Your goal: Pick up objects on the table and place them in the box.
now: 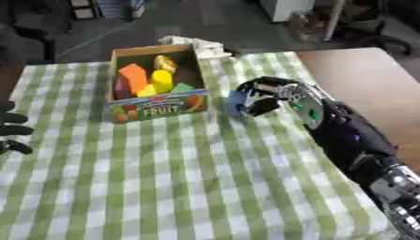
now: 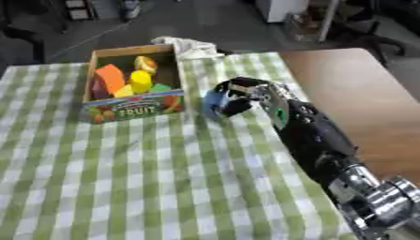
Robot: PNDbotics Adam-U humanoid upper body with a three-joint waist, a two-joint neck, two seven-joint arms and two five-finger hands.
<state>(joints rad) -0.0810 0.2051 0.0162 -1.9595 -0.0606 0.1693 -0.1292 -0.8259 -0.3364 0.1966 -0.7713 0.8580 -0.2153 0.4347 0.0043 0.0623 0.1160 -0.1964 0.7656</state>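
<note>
A: Right hand (image 2: 246, 96) curled round a blue block (image 2: 215, 102), just right of the fruit box (image 1: 156, 108) on the checked cloth (image 1: 205, 178).

B: Left hand (image 1: 12, 131) idle at left edge, fingers relaxed. Risk: block slipping out on lifting, or clipping the box wall.

The right hand (image 1: 271, 96) is black with silver metal plates behind it. Small green marks glow on the wrist; the forearm is glossy black, ending in a silver joint (image 2: 373, 194). Black fingers of the left hand (image 1: 11, 131) show.
</note>
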